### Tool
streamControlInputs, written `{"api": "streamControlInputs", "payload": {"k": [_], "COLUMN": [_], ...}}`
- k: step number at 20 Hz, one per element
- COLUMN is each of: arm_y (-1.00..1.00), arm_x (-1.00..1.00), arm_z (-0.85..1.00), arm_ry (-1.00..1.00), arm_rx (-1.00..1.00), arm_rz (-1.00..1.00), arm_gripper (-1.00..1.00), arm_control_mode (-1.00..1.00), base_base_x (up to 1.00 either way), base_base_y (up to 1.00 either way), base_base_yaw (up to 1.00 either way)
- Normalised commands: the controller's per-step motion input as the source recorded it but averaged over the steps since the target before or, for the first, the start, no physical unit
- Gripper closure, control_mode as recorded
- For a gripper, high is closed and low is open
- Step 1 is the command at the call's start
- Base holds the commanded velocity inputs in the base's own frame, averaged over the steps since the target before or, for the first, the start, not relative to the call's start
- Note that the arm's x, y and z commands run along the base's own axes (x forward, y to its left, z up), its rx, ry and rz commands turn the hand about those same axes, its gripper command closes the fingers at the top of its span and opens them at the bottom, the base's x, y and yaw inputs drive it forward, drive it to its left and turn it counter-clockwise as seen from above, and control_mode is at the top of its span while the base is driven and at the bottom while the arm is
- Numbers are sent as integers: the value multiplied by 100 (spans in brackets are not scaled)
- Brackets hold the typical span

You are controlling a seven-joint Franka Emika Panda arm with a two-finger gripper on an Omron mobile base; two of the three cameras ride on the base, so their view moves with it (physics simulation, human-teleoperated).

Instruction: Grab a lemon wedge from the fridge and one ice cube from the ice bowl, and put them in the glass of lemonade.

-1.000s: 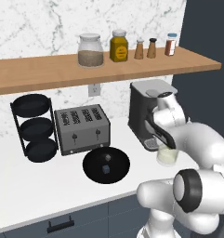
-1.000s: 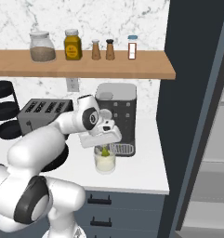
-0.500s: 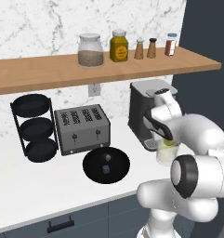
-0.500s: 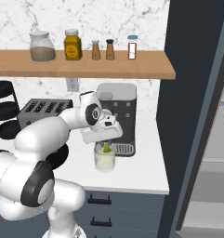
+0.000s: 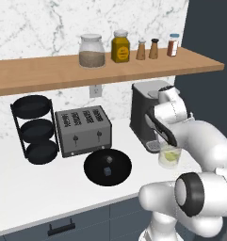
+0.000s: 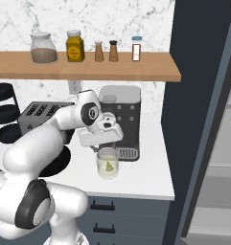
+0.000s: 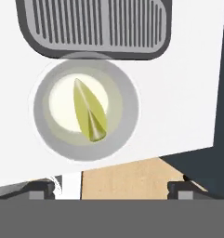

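Note:
The glass of lemonade (image 5: 170,157) (image 6: 108,163) (image 7: 85,109) stands on the white counter in front of the coffee machine. The yellow-green lemon wedge (image 7: 90,111) (image 6: 107,165) lies inside it. My gripper (image 7: 111,188) (image 5: 166,141) (image 6: 101,145) hangs straight above the glass, open, with nothing between its wide-apart fingertips (image 7: 41,188). To the left, in front of the toaster, sits the black ice bowl (image 5: 119,172) (image 6: 58,163), and a pale ice cube (image 5: 107,172) rests in it. The dark grey fridge (image 6: 198,95) rises at the right, with pale shelves showing low down.
A dark coffee machine (image 5: 144,110) with a drip grille (image 7: 95,23) stands right behind the glass. A silver toaster (image 5: 84,129) and a black three-tier rack (image 5: 35,129) sit further left. The wooden shelf (image 5: 110,70) above carries jars and shakers. The counter's front edge is near the glass.
The jaws have opened and the lemon wedge, held just above the glass before, now lies in the lemonade. The arm has stayed over the glass.

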Motion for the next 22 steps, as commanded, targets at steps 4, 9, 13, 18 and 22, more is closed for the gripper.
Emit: {"api": "streamControlInputs", "payload": {"k": [4, 9, 13, 18, 22], "arm_y": [71, 93, 100, 100, 66], "arm_x": [-94, -62, -35, -8, 28], "arm_z": [26, 19, 10, 0, -20], "arm_ry": [-7, -1, 0, 1, 2], "arm_rx": [0, 14, 23, 21, 4], "arm_rz": [3, 4, 1, 1, 6], "arm_gripper": [-100, -100, -100, -100, -100], "arm_control_mode": [-100, -100, -100, -100, -100], "base_base_x": [0, 0, 0, 0, 0], "base_base_y": [0, 0, 0, 0, 0], "base_base_yaw": [0, 0, 0, 0, 0]}}
